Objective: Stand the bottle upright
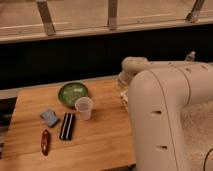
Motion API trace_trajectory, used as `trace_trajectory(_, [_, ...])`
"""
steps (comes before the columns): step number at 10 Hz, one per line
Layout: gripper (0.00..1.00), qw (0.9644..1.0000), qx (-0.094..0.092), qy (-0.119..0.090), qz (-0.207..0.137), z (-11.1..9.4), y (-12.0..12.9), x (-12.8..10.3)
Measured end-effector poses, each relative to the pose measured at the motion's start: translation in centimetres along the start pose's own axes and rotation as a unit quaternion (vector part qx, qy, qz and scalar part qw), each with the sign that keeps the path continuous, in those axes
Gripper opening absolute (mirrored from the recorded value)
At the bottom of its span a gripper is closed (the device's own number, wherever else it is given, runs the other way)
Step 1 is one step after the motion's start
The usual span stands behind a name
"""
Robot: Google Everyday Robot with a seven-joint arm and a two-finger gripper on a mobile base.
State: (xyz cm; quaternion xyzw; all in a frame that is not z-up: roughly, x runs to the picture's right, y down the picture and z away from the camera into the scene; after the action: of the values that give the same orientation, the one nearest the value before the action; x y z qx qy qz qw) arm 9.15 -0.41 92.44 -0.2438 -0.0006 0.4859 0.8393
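One closed pincer (123,95) sits by the table's (30,125) right edge, bottle visible beyond arm (160,115).

The arm (165,115) fills the right side. Its gripper (123,94), largely hidden and closed, hangs at the wooden table's (100,145) right edge. Just left of the gripper stands a translucent cup (83,107), with a green bowl (73,93) beyond the cup. Farther left lie a black bar (67,126), a blue-grey packet (50,117) and a red-brown object (45,142). A clear bottle (190,55) stands well to the gripper's right.
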Motion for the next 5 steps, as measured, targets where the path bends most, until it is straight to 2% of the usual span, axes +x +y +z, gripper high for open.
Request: trace_trajectory(5, [0.00,1.0000,-0.004,-0.001,-0.005,0.15,0.01,-0.08])
